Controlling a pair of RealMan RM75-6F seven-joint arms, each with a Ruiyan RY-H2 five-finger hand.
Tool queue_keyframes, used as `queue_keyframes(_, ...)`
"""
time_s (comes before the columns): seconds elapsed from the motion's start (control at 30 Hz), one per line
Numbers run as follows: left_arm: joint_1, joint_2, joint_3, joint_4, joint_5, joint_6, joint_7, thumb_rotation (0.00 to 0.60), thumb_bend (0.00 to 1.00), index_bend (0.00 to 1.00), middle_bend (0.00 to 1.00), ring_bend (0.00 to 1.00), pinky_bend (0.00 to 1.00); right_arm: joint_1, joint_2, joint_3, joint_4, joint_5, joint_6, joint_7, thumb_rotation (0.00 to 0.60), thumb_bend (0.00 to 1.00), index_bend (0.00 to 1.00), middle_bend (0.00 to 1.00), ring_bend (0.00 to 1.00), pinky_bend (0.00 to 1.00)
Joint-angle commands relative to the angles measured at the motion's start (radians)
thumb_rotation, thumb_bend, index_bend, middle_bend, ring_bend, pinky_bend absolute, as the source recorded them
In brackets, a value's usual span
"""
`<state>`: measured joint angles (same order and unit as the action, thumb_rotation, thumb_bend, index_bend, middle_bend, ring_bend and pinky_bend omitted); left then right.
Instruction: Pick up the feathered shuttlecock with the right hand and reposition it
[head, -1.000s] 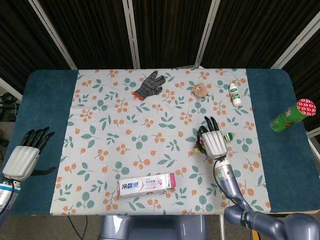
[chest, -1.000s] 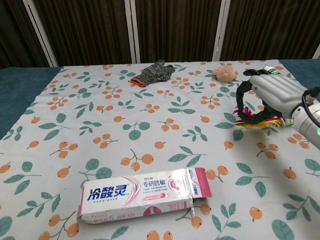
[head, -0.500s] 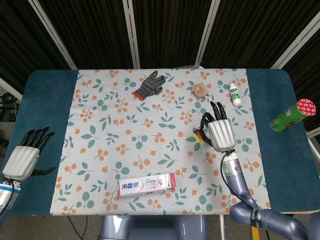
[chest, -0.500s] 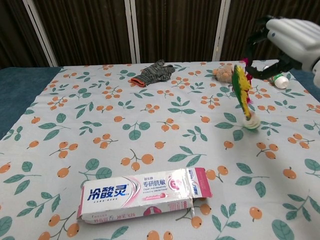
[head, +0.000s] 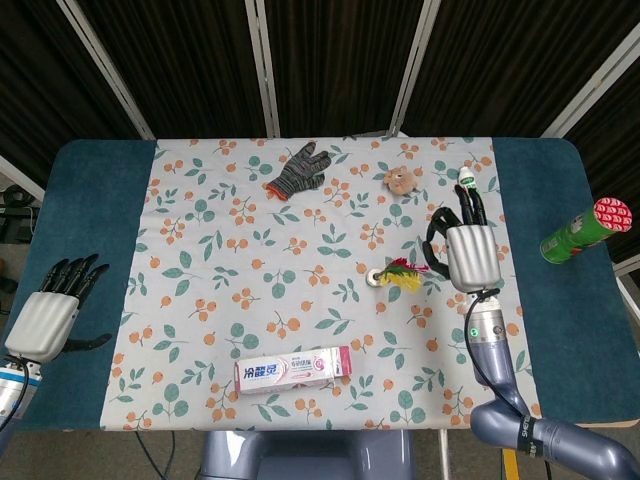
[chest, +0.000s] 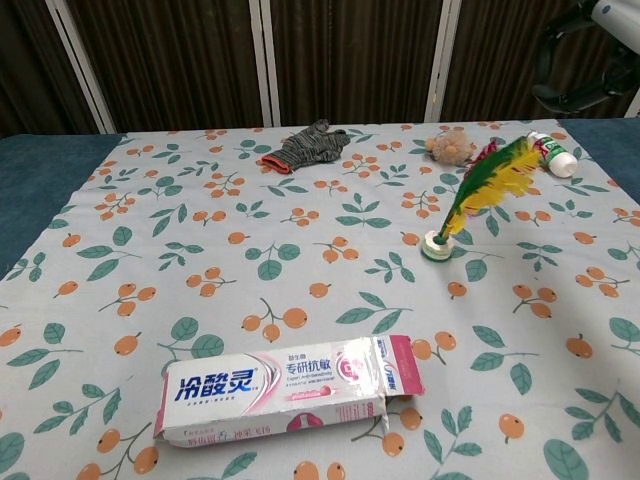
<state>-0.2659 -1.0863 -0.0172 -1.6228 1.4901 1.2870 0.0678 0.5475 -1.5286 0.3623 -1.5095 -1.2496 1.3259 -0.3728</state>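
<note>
My right hand (head: 470, 255) hangs above the table, back toward the head camera, fingers loosely spread and gripping nothing. The feathered shuttlecock (head: 398, 274) stands free of it on the patterned cloth (head: 220, 260), base down, feathers tilted toward the hand. My left hand (head: 45, 315) rests released over the blue table edge, fingers extended. The toothpaste box (chest: 288, 389) bears Chinese characters, "冷酸灵". Glove (head: 297, 172), plush toy (head: 401, 179), small white bottle (head: 468, 187) and green can (head: 584, 230) lie beyond.
</note>
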Motion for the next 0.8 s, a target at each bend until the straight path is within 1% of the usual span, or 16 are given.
queue_keyframes(0.03,0.000,0.000,0.000,0.000,0.000,0.000,0.000,0.530,0.13,0.08,0.00,0.00,0.00,-0.001,0.001,-0.004,0.003,0.003,0.001,0.001,0.600,0.38,0.65,0.37,0.01,0.00)
queue_keyframes(0.27,0.000,0.001,0.000,0.000,0.000,-0.001,-0.002,0.528,0.13,0.08,0.00,0.00,0.00,-0.008,0.009,-0.010,0.009,0.015,0.010,0.012,0.600,0.38,0.65,0.37,0.01,0.00)
queue_keyframes(0.4,0.000,0.001,0.000,0.000,0.001,-0.001,-0.003,0.528,0.13,0.08,0.00,0.00,0.00,-0.022,0.030,-0.018,0.002,0.011,0.023,0.018,0.600,0.38,0.64,0.37,0.01,0.00)
queue_keyframes(0.47,0.000,0.001,0.000,0.001,0.001,-0.001,-0.003,0.528,0.13,0.08,0.00,0.00,0.00,-0.034,0.047,-0.024,-0.005,0.007,0.032,0.025,0.600,0.37,0.60,0.35,0.01,0.00)
queue_keyframes(0.53,0.000,0.001,0.000,0.001,0.001,0.000,-0.003,0.529,0.13,0.08,0.00,0.00,0.00,-0.050,0.070,-0.035,-0.016,0.002,0.039,0.030,0.600,0.36,0.51,0.29,0.00,0.00)
queue_keyframes(0.63,0.000,0.001,0.000,0.001,0.001,0.000,-0.003,0.532,0.13,0.08,0.00,0.00,0.00,-0.087,0.111,-0.062,-0.034,-0.009,0.053,0.046,0.600,0.34,0.42,0.23,0.00,0.00)
queue_keyframes(0.8,0.000,0.000,-0.001,0.002,-0.001,0.000,-0.001,0.526,0.13,0.08,0.00,0.00,0.00,-0.162,0.182,-0.119,-0.043,-0.049,0.096,0.110,0.600,0.34,0.35,0.18,0.00,0.00)
